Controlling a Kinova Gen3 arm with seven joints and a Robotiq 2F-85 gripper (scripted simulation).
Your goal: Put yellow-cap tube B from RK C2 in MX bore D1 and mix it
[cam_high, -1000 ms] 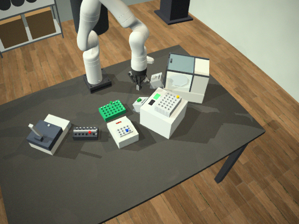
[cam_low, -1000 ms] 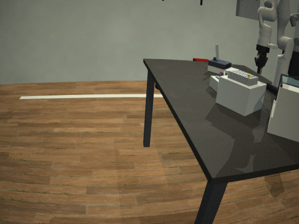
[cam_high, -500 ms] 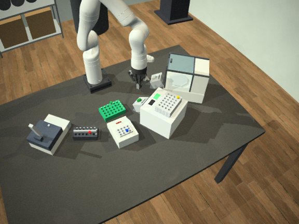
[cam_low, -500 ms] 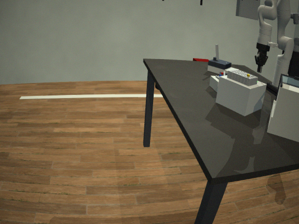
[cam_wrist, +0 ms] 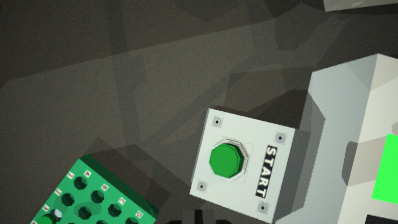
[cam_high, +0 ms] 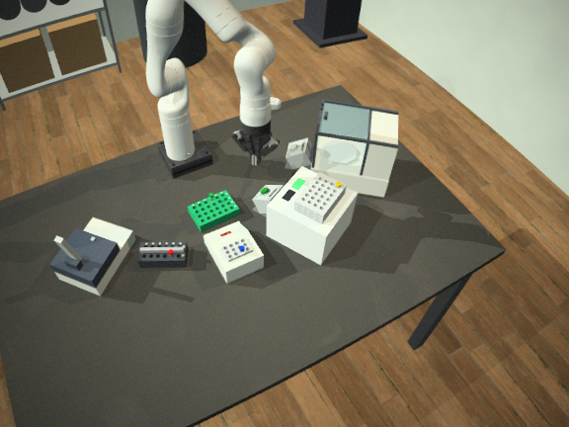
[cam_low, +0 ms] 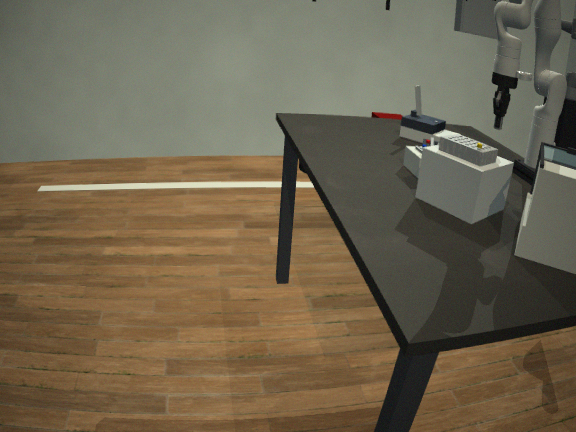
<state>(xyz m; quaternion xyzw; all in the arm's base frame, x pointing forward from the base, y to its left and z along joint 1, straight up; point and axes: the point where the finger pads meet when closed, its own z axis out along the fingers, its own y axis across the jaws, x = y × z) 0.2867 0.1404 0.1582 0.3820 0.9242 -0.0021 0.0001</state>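
The white mixer MX (cam_high: 311, 219) carries a grey shaking block (cam_high: 320, 199) with tube B's yellow cap (cam_high: 339, 184) in a far corner bore; the cap also shows in the exterior view (cam_low: 479, 146). A bright green lamp (cam_high: 298, 184) is lit on the mixer's top, also visible at the right edge of the wrist view (cam_wrist: 386, 167). The green START key (cam_high: 265, 190) sits on the sloping front, and shows in the wrist view (cam_wrist: 226, 159). My gripper (cam_high: 254, 159) is shut and empty, hanging well above the bench, behind and above the START key; it also shows in the exterior view (cam_low: 498, 123).
The green rack RK (cam_high: 213, 210) holds one green-capped tube. The dry block (cam_high: 233, 250) has a blue-capped tube, the magnet block (cam_high: 162, 253) a red one. The spectrophotometer (cam_high: 91, 255) stands at the left, the balance (cam_high: 357, 146) behind the mixer, a small grey box (cam_high: 297, 152) beside it.
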